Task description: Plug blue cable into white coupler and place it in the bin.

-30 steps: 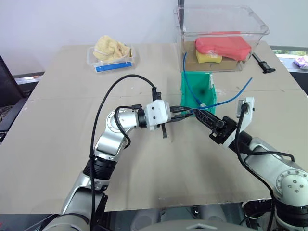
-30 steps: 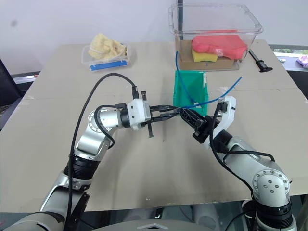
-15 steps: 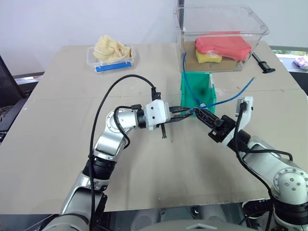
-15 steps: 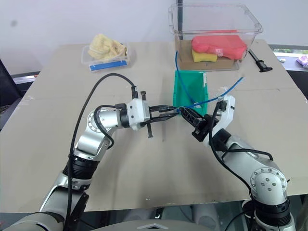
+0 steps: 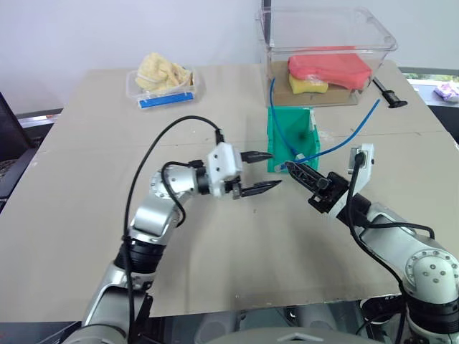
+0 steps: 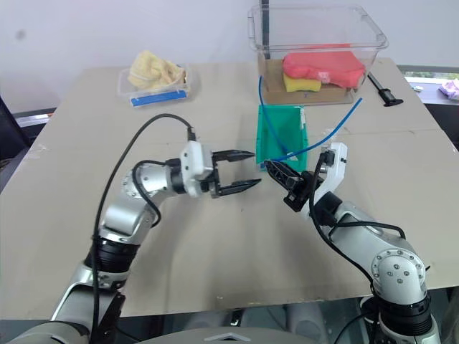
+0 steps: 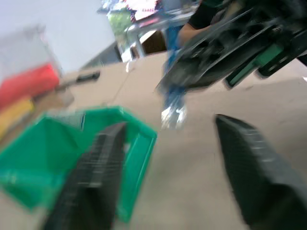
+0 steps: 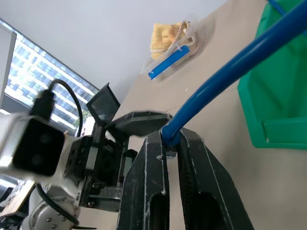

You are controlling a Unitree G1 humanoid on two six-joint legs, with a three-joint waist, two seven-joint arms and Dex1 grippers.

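One blue cable [image 5: 362, 125] stands in the green bin [image 5: 292, 110], and another runs from its free end at the upper right down to my right gripper [image 5: 289, 166], which is shut on it just in front of the bin. In the right wrist view the cable [image 8: 230, 67] runs between the two closed fingers [image 8: 148, 182]. A small pale piece [image 7: 173, 115] hangs at the cable's end; it is blurred, so I cannot tell if it is the white coupler. My left gripper [image 5: 275, 169] stands open, empty, a short gap to the left of the right fingertips.
A large clear tub [image 5: 326, 43] holding red and yellow items stands behind the bin. A shallow clear tray with yellow cloth [image 5: 166, 75] sits at the back left. A black tool [image 5: 391, 93] lies at the back right, near the table's edge.
My left gripper has opened and drawn back to the left, away from the right fingertips. The right gripper has stayed in place, shut on the cable.
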